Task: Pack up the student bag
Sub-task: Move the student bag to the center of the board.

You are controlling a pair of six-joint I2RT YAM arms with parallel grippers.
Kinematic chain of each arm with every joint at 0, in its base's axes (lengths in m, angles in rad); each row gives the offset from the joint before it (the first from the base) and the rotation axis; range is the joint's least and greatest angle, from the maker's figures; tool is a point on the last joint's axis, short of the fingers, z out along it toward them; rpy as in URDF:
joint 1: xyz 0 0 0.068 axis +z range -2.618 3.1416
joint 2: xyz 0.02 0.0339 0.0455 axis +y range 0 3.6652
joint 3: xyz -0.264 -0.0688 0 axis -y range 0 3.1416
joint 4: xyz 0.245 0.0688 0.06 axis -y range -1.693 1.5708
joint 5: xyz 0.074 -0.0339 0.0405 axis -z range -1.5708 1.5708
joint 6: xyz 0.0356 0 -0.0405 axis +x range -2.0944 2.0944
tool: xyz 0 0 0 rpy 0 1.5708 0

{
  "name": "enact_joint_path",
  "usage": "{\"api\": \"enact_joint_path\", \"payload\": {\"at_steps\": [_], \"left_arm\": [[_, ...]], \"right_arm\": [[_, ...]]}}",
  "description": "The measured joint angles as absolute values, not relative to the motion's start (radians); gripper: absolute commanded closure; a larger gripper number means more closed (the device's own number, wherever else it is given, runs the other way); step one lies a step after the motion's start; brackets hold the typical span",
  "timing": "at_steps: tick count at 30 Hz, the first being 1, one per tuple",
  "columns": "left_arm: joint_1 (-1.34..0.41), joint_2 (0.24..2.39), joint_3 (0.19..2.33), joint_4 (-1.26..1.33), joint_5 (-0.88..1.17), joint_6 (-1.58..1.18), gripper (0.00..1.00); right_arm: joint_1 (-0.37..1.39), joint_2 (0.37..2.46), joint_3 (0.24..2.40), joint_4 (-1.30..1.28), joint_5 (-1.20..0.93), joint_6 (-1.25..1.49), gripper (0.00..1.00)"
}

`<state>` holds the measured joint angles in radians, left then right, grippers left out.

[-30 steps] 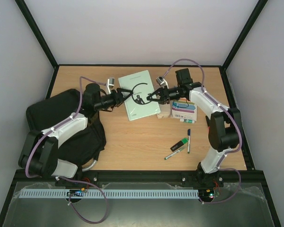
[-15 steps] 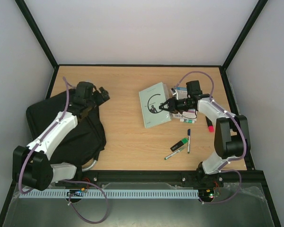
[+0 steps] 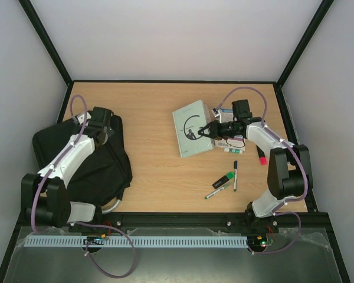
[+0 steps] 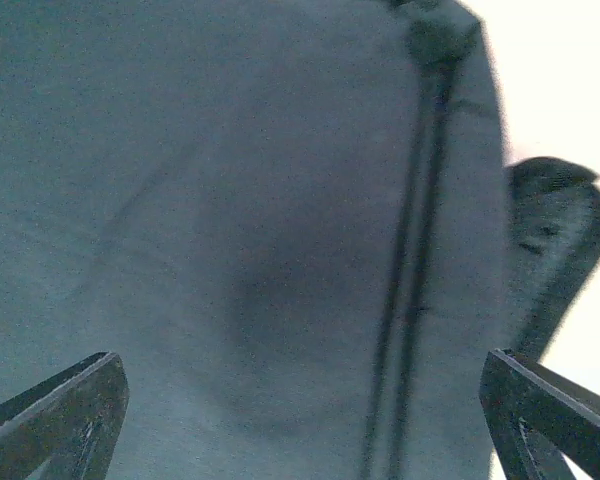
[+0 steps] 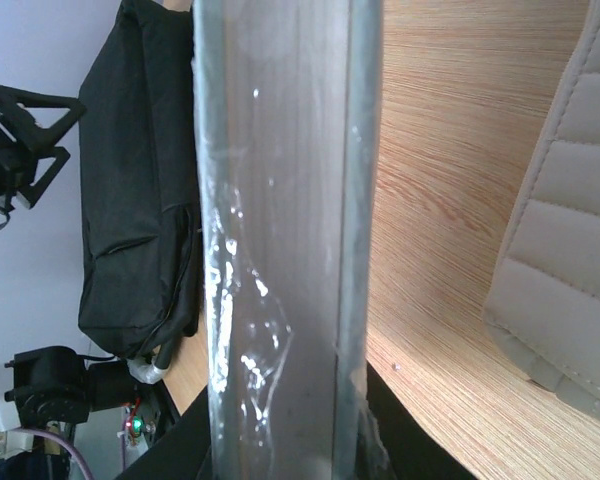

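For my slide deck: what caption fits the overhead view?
Right gripper grips the pale green book while the left gripper hovers open over the black backpack; pens lie nearby.

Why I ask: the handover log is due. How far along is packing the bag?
Done: nothing looks packed yet. In hand: the right tool seems clamped on the edge of the pale green plastic-wrapped book, while the left tool hangs open over the large black fabric backpack. Left: that book, the green highlighter, the red marker and the blue-capped pen on the wooden table.

The black fabric student bag (image 3: 109, 171) (grey loop handle nearest) lies flat at the table's (image 3: 165, 171) left.
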<state>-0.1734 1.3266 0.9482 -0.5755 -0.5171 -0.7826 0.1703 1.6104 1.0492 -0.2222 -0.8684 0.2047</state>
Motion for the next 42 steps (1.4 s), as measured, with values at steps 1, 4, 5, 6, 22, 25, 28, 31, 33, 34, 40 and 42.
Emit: {"api": "enact_joint_path", "payload": {"at_steps": [1, 4, 5, 6, 22, 25, 28, 31, 33, 34, 40, 42], "left_arm": [[-0.161, 1.333, 0.939, -0.575, -0.524, -0.785, 0.01], [-0.123, 1.348, 0.896, -0.566, -0.526, -0.79, 0.0], [-0.115, 1.353, 0.881, -0.561, -0.524, -0.792, 0.01], [-0.106, 1.36, 0.865, -0.549, -0.519, -0.793, 0.01], [-0.257, 1.623, 0.876, -0.247, -0.263, -0.79, 0.02], [-0.331, 1.687, 0.942, -0.195, -0.217, -0.786, 0.03], [-0.378, 1.743, 1.006, -0.163, -0.165, -0.788, 0.04], [-0.41, 1.787, 1.063, -0.14, -0.115, -0.793, 0.04], [-0.429, 1.801, 1.09, -0.136, -0.077, -0.793, 0.04], [-0.435, 1.802, 1.097, -0.137, -0.062, -0.789, 0.03], [-0.475, 1.707, 1.105, -0.202, -0.015, -0.727, 0.04], [-0.492, 1.618, 1.105, -0.254, -0.031, -0.7, 0.07]], "right_arm": [[0.17, 1.61, 1.049, -0.222, -0.868, 0.204, 0.99], [0.17, 1.61, 1.049, -0.222, -0.868, 0.201, 0.99], [0.17, 1.61, 1.049, -0.222, -0.868, 0.201, 0.99], [0.17, 1.61, 1.049, -0.222, -0.868, 0.2, 0.99], [0.129, 1.604, 1.046, -0.222, -0.869, 0.195, 0.99], [0.117, 1.601, 1.044, -0.222, -0.869, 0.195, 0.99], [0.112, 1.601, 1.044, -0.222, -0.869, 0.195, 0.99], [0.107, 1.6, 1.044, -0.222, -0.869, 0.195, 0.99], [0.104, 1.6, 1.042, -0.222, -0.869, 0.195, 0.99], [0.102, 1.6, 1.041, -0.222, -0.868, 0.195, 0.99], [0.098, 1.6, 1.039, -0.222, -0.868, 0.195, 0.99], [0.098, 1.6, 1.039, -0.222, -0.868, 0.195, 0.99]]}}
